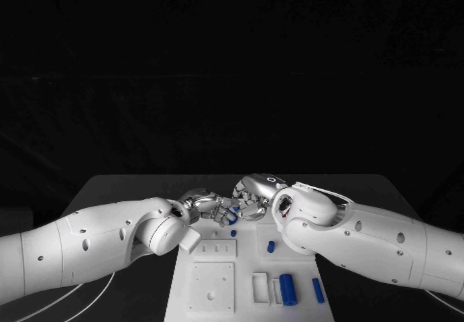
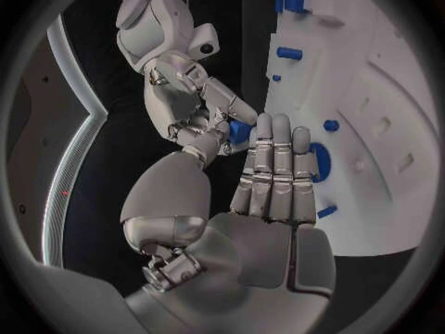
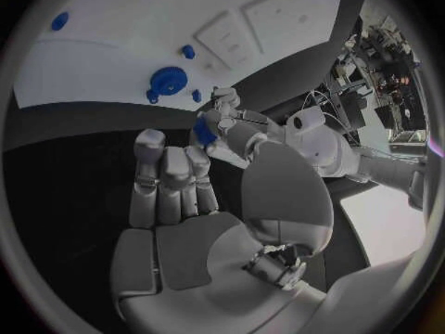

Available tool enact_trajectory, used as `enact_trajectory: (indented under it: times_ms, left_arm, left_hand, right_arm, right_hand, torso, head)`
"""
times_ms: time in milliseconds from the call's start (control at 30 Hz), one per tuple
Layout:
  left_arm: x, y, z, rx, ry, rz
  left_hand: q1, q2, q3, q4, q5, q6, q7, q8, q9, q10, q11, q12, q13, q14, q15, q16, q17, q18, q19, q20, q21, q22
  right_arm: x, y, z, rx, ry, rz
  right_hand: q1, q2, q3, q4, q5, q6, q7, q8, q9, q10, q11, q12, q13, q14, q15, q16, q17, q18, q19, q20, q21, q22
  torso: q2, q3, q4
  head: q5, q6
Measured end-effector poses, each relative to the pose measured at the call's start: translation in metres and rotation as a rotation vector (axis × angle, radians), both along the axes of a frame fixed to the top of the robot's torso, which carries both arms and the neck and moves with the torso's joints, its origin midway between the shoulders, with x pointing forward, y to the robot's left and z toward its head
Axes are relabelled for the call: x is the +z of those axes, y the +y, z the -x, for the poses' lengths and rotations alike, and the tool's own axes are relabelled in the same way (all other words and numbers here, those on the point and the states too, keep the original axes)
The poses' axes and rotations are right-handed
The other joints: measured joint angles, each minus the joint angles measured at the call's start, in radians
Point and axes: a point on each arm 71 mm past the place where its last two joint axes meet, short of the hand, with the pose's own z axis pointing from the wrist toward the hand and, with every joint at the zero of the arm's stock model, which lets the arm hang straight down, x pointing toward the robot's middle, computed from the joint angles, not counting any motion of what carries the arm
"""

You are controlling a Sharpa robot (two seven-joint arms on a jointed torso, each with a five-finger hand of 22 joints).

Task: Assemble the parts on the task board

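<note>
The two hands are meeting just below the centre of the head view, over the far end of the task board (image 1: pixel 208 295), which is lying in the lower middle of the frame. The left hand (image 1: pixel 203 206) is reaching in from the left and the right hand (image 1: pixel 255 196) from the right, and their fingertips are coming together on one small blue part (image 1: pixel 233 214), which is being held in the air between them.

In the left wrist view the left hand (image 2: pixel 274 200) is holding its fingers (image 2: pixel 275 156) straight and close together with the thumb raised beside them, and the blue part (image 2: pixel 239 131) is sitting at their tips, where the right hand (image 2: pixel 199 111) is curling its own fingers onto it. In the right wrist view the right hand (image 3: pixel 185 208) is pressing its fingertips (image 3: pixel 196 159) up to the same part (image 3: pixel 204 131), while the left hand (image 3: pixel 233 122) is closing round it from the other side. So both hands are grasping the part at once, neither one hanging loose.

On the board, other pieces are lying apart from one another: a small blue peg (image 1: pixel 233 233) just below the hands, a short blue piece (image 1: pixel 271 246) right of centre, and a thick blue cylinder (image 1: pixel 287 290) with a thin blue rod (image 1: pixel 318 290) beside it at the lower right. A blue gear (image 3: pixel 167 79) is sitting flat on the board, near the hands
</note>
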Motion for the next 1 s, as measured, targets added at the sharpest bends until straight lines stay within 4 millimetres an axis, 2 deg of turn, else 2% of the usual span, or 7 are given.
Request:
enact_trajectory:
  times_ms: [167,367,533,600,733,833,1000]
  left_arm:
    - [-0.0004,0.0004,0.0002,-0.001,0.000,-0.011]
    - [0.0006,0.0000,0.0006,-0.006,-0.003,-0.017]
    - [0.0008,0.0002,0.0004,-0.009,-0.006,-0.021]
    - [0.0008,0.0004,0.0002,-0.009,-0.007,-0.022]
    - [0.0006,0.0003,0.0003,-0.010,-0.009,-0.023]
    - [0.0004,0.0004,0.0003,-0.009,-0.009,-0.024]
    - [0.0003,0.0002,0.0005,-0.010,-0.010,-0.026]
  left_hand:
    - [0.000,0.000,0.003,0.003,0.013,0.021,-0.006,0.000,-0.001,0.020,-0.009,0.006,0.005,0.007,-0.007,0.012,0.005,0.000,0.007,-0.007,0.008,0.000]
    - [0.024,0.024,0.059,-0.006,0.094,0.040,-0.011,0.012,0.009,0.037,-0.015,0.016,0.012,0.014,-0.014,0.033,0.012,-0.001,0.016,-0.016,0.023,0.000]
    - [0.035,0.034,0.083,-0.008,0.101,0.040,-0.012,0.008,0.006,0.042,-0.018,0.016,0.015,0.016,-0.016,0.040,0.013,-0.001,0.016,-0.016,0.030,0.000]
    - [0.034,0.035,0.096,-0.007,0.120,0.044,-0.008,0.007,0.006,0.047,-0.022,0.022,0.018,0.020,-0.020,0.049,0.015,-0.002,0.021,-0.020,0.038,0.000]
    - [0.023,0.042,0.107,-0.013,0.214,0.048,-0.004,0.010,0.007,0.061,-0.029,0.034,0.030,0.025,-0.025,0.071,0.021,-0.003,0.023,-0.023,0.051,0.000]
    - [0.003,0.033,0.108,-0.020,0.283,0.049,-0.003,0.023,0.007,0.074,-0.035,0.046,0.045,0.030,-0.030,0.090,0.026,-0.003,0.023,-0.023,0.062,0.000]
    - [-0.019,0.031,0.110,-0.024,0.302,0.053,0.001,0.025,0.024,0.081,-0.042,0.055,0.062,0.034,-0.034,0.107,0.030,-0.003,0.023,-0.023,0.070,0.000]
  right_arm:
    - [-0.0004,0.0006,0.0003,0.002,0.001,0.004]
    - [-0.0019,-0.0002,0.0002,0.001,0.005,0.012]
    - [-0.0026,-0.0007,0.0000,0.000,0.009,0.017]
    - [-0.0027,-0.0009,-0.0002,-0.001,0.010,0.018]
    - [-0.0032,-0.0011,-0.0006,-0.003,0.011,0.021]
    - [-0.0032,-0.0006,-0.0005,-0.002,0.012,0.021]
    - [-0.0037,-0.0007,-0.0005,-0.003,0.013,0.022]
  right_hand:
    - [-0.004,-0.004,0.001,0.001,0.000,0.002,-0.001,0.004,0.000,0.003,0.003,0.000,0.001,0.000,0.000,-0.004,0.000,0.000,0.000,0.000,0.000,0.000]
    - [-0.006,-0.007,0.001,0.001,0.008,0.002,0.000,0.005,-0.004,0.003,0.003,0.000,0.002,0.000,0.000,-0.004,0.000,0.000,0.000,0.000,0.000,0.000]
    - [-0.006,-0.007,0.001,0.001,0.008,0.002,0.000,0.005,-0.004,0.003,0.003,0.000,0.001,0.000,0.000,-0.004,0.000,0.000,0.000,0.000,0.000,0.001]
    - [-0.006,-0.007,-0.002,0.004,0.008,0.002,0.000,0.005,-0.004,0.003,0.003,0.000,0.003,0.000,0.000,-0.004,0.000,0.000,0.000,0.000,0.000,0.001]
    - [-0.006,-0.007,-0.002,0.004,0.008,0.002,0.000,0.005,0.000,0.003,0.003,0.000,0.003,0.000,0.000,-0.004,0.000,0.000,0.000,0.000,0.000,0.001]
    - [-0.006,-0.006,-0.002,0.004,0.008,0.002,0.000,0.005,0.001,0.003,0.003,0.000,0.003,-0.002,-0.002,-0.004,0.000,0.000,0.000,0.000,0.000,0.001]
    - [-0.006,-0.007,-0.002,0.004,0.008,0.003,0.002,0.005,0.001,0.003,0.003,0.000,0.003,-0.002,-0.002,-0.004,0.000,0.000,0.000,0.000,0.000,0.001]
  torso:
    - [0.000,0.0002,0.0003]
    - [0.000,0.0002,0.0001]
    - [0.000,0.0005,-0.0002]
    - [0.000,0.0004,-0.0002]
    - [0.000,0.0005,0.0000]
    - [0.000,0.0005,0.0002]
    - [0.000,0.0007,0.0003]
  head:
    - [-0.001,-0.002]
    - [0.000,-0.003]
    - [0.000,-0.003]
    - [0.000,-0.003]
    - [-0.002,-0.004]
    - [-0.002,-0.004]
    - [-0.002,-0.004]
